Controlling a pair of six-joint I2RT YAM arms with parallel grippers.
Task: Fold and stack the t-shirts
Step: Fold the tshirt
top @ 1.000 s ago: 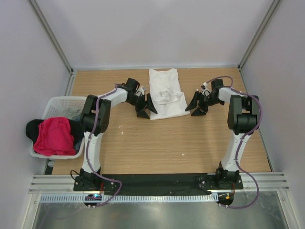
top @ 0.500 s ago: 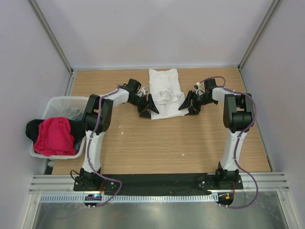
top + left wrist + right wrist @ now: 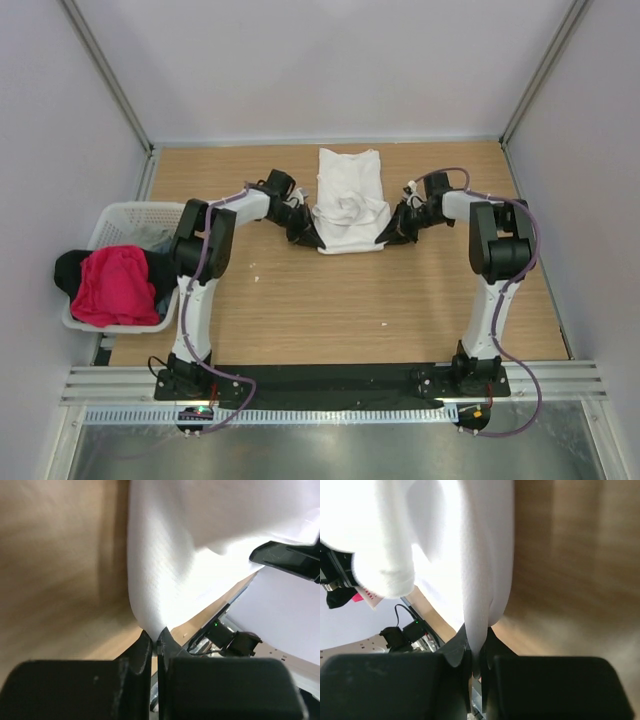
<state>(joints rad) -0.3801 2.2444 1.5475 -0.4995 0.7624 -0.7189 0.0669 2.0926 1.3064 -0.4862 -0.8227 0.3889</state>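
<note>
Pale lilac-grey walls [image 3: 330, 60] close in on three sides, plain, under soft, even light. A slim aluminium post [image 3: 105, 70] climbs the back-left corner, and its twin post [image 3: 545, 65] climbs the back-right. Between them lies the light wood-grain tabletop [image 3: 330, 310]. At its near edge sits a black mounting strip [image 3: 330, 378], then a white slotted cable duct [image 3: 320, 416], and below that a brushed grey metal sheet [image 3: 330, 452] catching a dull sheen.
</note>
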